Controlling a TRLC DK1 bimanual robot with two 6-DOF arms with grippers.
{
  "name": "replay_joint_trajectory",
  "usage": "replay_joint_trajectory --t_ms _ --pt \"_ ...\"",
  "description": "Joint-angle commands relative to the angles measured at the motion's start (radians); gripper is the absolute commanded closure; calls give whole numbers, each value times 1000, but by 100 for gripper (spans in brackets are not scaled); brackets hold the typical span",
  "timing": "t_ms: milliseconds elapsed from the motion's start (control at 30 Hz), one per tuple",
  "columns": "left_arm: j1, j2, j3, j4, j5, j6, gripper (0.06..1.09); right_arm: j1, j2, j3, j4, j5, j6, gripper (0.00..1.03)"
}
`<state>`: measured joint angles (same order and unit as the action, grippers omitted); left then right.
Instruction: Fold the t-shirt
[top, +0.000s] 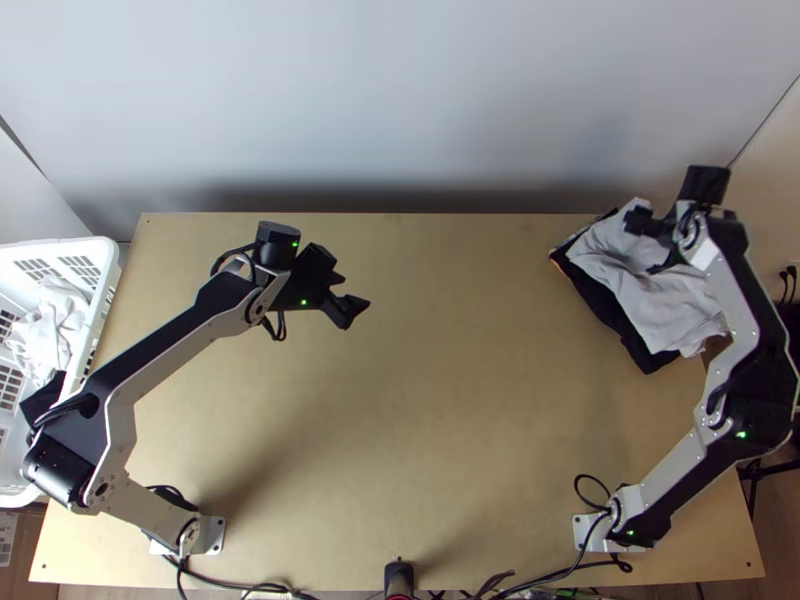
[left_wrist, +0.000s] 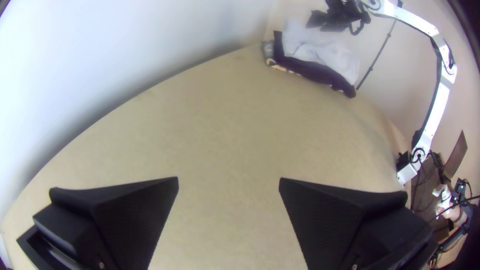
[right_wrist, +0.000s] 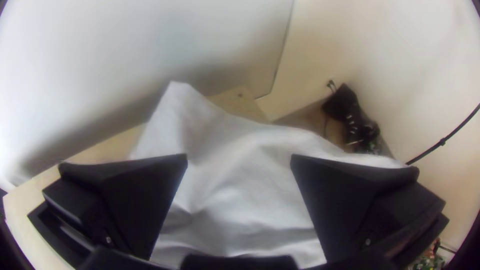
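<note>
Black jaws stand spread wide on the right gripper (top: 640, 245), above the rumpled pale t-shirt (top: 650, 305), and on the left gripper (top: 354, 290), well apart from it. Farther out, the top view shows a white basket (top: 108, 262) left of the left jaws; the right wrist view, a dark object (right_wrist: 344, 105) beyond the right ones.
</note>
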<state>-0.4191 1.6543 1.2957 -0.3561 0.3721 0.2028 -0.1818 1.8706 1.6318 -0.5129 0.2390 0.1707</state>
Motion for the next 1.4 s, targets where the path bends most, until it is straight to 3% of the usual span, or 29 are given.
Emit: replay_joint_trajectory --t_ms 0,333,533,767,1133,1367 --pt "11 -18 -27 0 -1 9 10 -4 90 -64 142 88 -62 7" --pt "43 -51 -47 -15 -1 40 10 -28 272 -50 157 65 -11 7" --pt "55 -56 -64 -14 1 46 10 -16 127 -6 128 51 -13 7" --pt "39 -47 -65 9 7 32 10 -21 -57 111 -115 37 33 7" --pt "45 -50 -67 16 10 29 10 -96 -235 -320 -154 39 108 7" --pt "42 -51 -62 16 10 27 10 -111 -177 -495 19 33 115 7"
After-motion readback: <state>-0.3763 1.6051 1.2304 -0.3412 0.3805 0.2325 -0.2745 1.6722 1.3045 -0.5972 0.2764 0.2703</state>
